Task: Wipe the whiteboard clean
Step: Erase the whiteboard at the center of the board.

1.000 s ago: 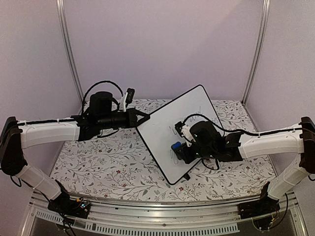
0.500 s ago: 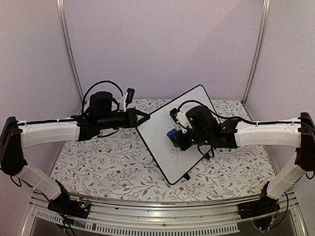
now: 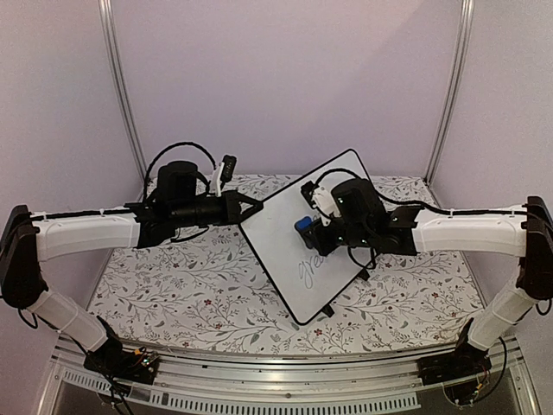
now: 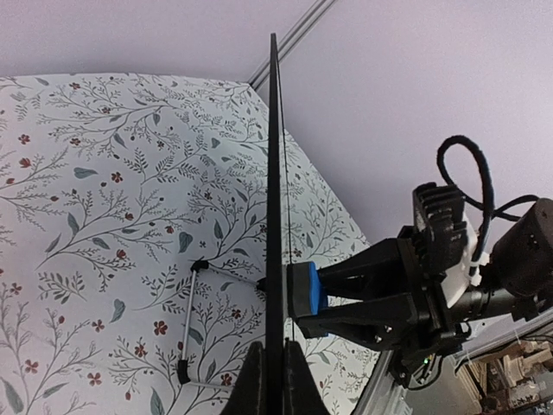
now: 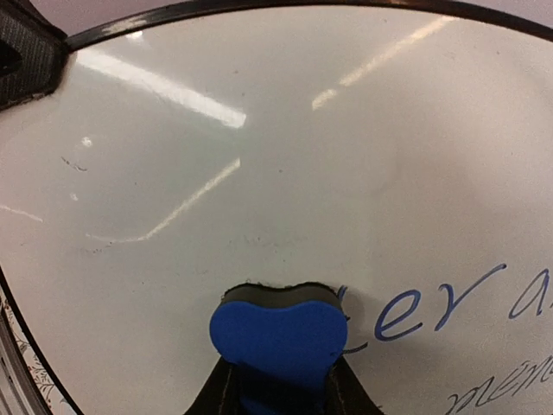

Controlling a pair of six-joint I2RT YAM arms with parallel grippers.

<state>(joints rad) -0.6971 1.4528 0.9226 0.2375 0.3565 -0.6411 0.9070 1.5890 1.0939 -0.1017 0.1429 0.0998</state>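
White and glossy, the whiteboard stands tilted up from the flowered counter, between our two grippers. Our left gripper has its jaws drawn nearly together on the board's black rim. From the left wrist, the board runs edge-on straight out from between the fingers, one on each face. A thin wire stand meets the board on the face to that gripper's left, opposite the eraser side.

Our right gripper is clamped on a blue eraser, its jaws only as wide as the block. The eraser's dark pad lies flat against the board's front face, touching it, well ahead of the left gripper along the board.

From the right wrist, blue cursive writing begins just to the right of the eraser and runs off the frame. The board above and to the left of this gripper shows faint smudges and streaks of glare. From above, a few more written strokes lie on the board on the near side of the right gripper, towards the arm bases.
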